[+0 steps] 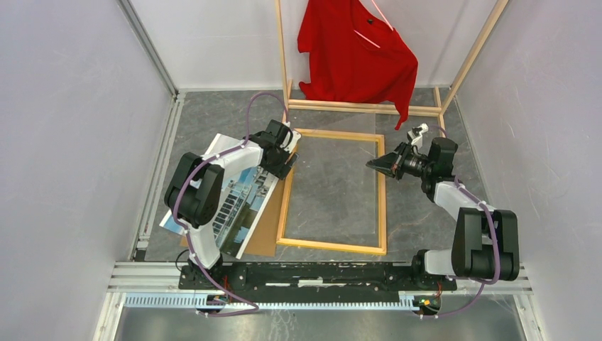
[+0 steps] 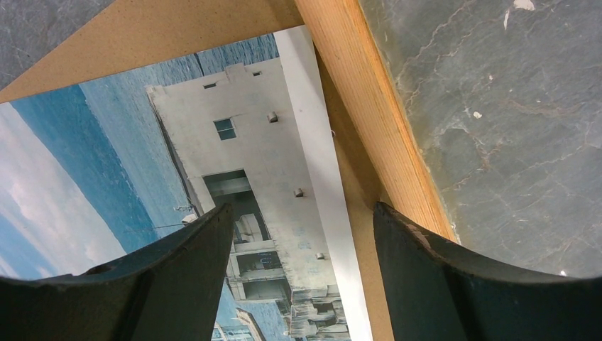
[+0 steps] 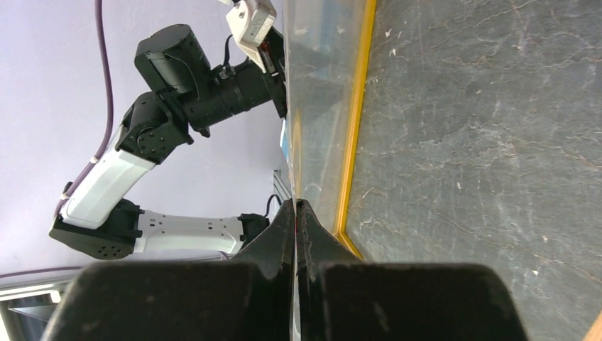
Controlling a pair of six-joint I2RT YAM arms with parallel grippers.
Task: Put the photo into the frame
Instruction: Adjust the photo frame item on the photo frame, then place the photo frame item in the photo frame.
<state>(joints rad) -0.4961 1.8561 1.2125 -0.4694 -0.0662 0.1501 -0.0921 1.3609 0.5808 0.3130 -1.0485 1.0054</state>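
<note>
The photo [image 1: 238, 206], a print of a white building against blue, lies face up on a brown backing board [image 1: 270, 231] at the left. The frame [image 1: 334, 246] lies flat mid-table with its light wood side up. My left gripper [image 1: 287, 160] hovers open over the photo's white right edge [image 2: 312, 142], beside the frame's left rail [image 2: 369, 92]; nothing is between its fingers. My right gripper [image 1: 370, 165] is shut on the edge of a clear pane [image 3: 319, 106], held tilted above the frame, whose yellow edge [image 3: 355, 121] shows beside it.
A wooden clothes rack [image 1: 362, 106] with a red shirt [image 1: 355, 53] stands at the back. Grey walls close in on both sides. The left arm [image 3: 163, 106] shows beyond the pane in the right wrist view.
</note>
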